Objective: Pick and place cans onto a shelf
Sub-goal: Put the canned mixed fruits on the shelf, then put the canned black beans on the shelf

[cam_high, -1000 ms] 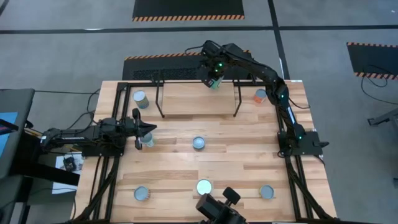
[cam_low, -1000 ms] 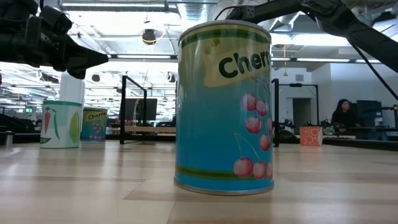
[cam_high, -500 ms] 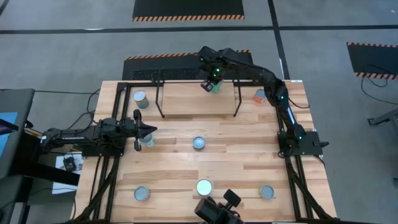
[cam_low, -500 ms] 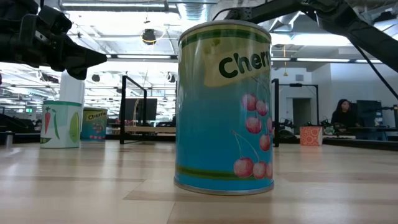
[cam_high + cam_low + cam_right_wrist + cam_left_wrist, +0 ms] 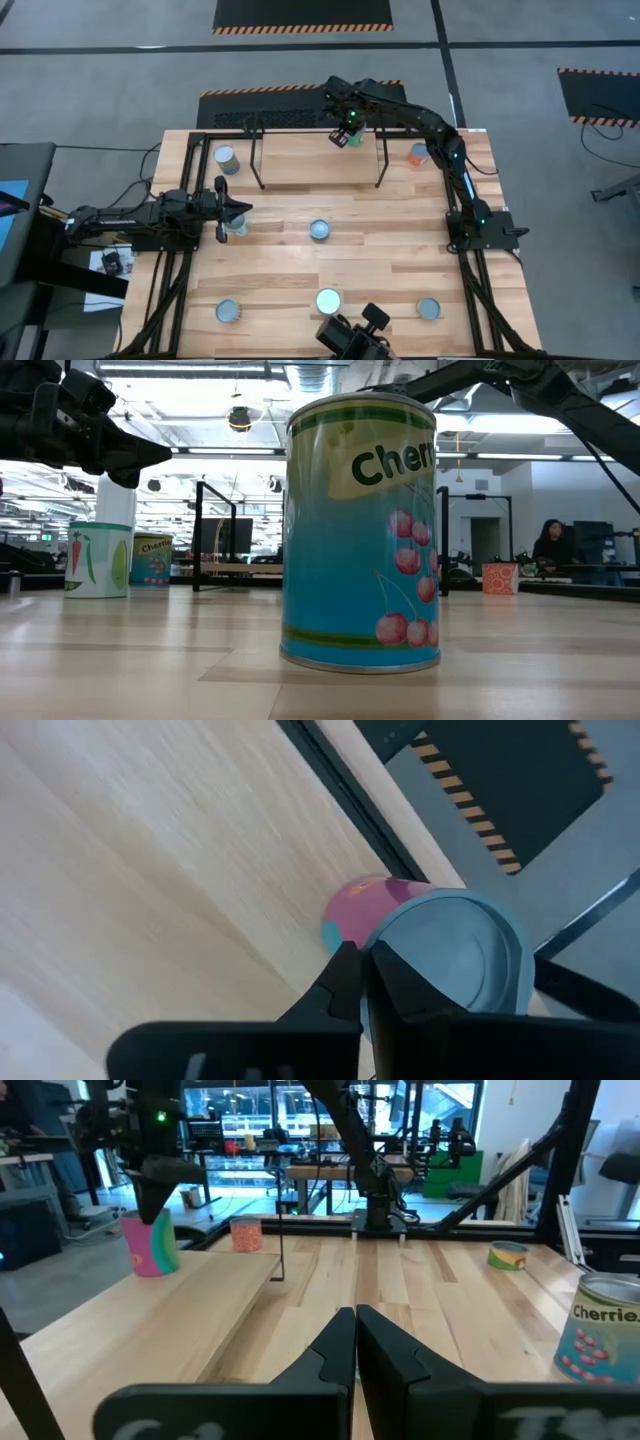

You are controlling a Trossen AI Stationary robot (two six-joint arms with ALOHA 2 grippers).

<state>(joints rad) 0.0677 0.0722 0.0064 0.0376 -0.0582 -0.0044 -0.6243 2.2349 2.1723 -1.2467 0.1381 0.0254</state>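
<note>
A big open workshop sits behind the wooden table (image 5: 330, 265), with a person at a desk far off on the low view's right. Over the far edge, the right gripper (image 5: 345, 127) hangs above the shelf (image 5: 318, 158), beside a pink-and-teal can (image 5: 150, 1245) standing on the plank; its fingers are shut and do not grip that can. The left gripper (image 5: 238, 208) waits at the table's left side, fingers pressed together on nothing, just beside a small can (image 5: 237, 226). More tins dot the table: a cherries can (image 5: 362, 530) near the front, another mid-table (image 5: 320, 230), an orange one (image 5: 419, 153) by the right arm. These tins look rigid and smooth, probably light, likely slippery; squeezing across the round wall midway up seems safest.
</note>
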